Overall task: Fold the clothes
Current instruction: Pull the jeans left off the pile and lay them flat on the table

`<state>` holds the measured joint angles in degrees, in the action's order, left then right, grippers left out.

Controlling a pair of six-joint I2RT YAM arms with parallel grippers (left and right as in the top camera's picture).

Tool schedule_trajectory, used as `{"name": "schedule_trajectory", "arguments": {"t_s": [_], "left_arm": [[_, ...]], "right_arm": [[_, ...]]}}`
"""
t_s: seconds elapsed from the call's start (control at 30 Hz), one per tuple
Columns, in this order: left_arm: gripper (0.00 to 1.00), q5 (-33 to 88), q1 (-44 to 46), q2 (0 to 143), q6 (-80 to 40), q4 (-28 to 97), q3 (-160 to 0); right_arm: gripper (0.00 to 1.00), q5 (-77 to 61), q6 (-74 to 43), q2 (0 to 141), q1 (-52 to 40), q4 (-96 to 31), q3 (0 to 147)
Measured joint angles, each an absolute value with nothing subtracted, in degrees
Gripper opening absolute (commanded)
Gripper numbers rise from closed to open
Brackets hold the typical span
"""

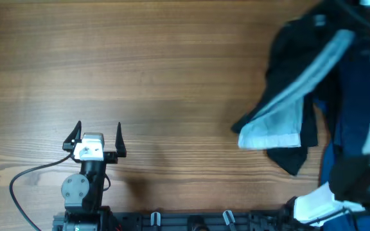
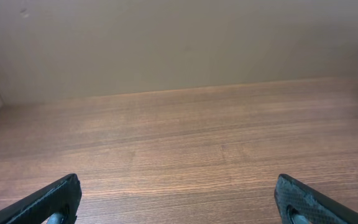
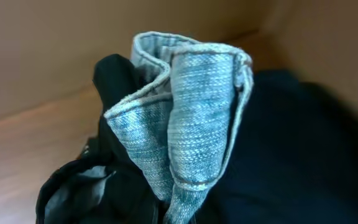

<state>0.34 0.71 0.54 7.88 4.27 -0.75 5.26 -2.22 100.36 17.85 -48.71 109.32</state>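
The clothes, faded light-blue denim shorts (image 1: 286, 106), hang as a long bunched strip running from the upper right down to the table at mid right. In the right wrist view the denim (image 3: 197, 106) rises folded from where my jaws sit, and cloth hides the fingers. My right gripper (image 1: 365, 6) is at the top right edge, shut on the shorts. My left gripper (image 1: 97, 126) stands open over bare wood at the lower left, far from the clothes, with nothing between its fingers (image 2: 61, 196).
A black garment (image 1: 288, 38) drapes around and under the denim. Dark-blue fabric (image 1: 349, 96) lies at the right edge beside the right arm's white housing (image 1: 320, 202). The wooden table (image 1: 140, 64) stretches left of the pile.
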Motion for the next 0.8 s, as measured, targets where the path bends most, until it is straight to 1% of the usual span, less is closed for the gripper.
{"name": "schedule_trajectory", "arguments": {"t_s": [0.1, 0.2, 0.4, 0.57, 0.63, 0.7, 0.8], "left_arm": [[1.0, 0.34, 0.71, 0.54, 7.88, 4.27, -0.73], [1.0, 0.34, 0.71, 0.54, 7.9, 4.27, -0.75], [1.0, 0.34, 0.71, 0.54, 7.88, 4.27, -0.73], [1.0, 0.34, 0.71, 0.54, 7.88, 4.27, -0.75], [1.0, 0.34, 0.71, 0.54, 7.88, 4.27, -0.75], [1.0, 0.34, 0.71, 0.54, 7.88, 4.27, -0.75], [1.0, 0.34, 0.71, 0.54, 7.88, 4.27, -0.73]], "right_arm": [[0.04, 6.09, -0.03, 94.83, 24.8, -48.9, 109.91], [0.04, 6.72, 2.13, 88.38, 27.97, -48.8, 113.67], [0.04, 10.63, 4.91, 79.7, 28.03, -48.84, 123.61], [0.04, 11.77, 6.61, 76.99, 28.03, -49.34, 128.44], [0.04, 10.04, 6.87, 77.01, 28.03, -49.89, 128.6], [0.04, 5.52, 6.96, 79.0, 27.79, -50.74, 128.62], [0.04, -0.91, 6.85, 82.61, 24.32, -51.75, 128.55]]}}
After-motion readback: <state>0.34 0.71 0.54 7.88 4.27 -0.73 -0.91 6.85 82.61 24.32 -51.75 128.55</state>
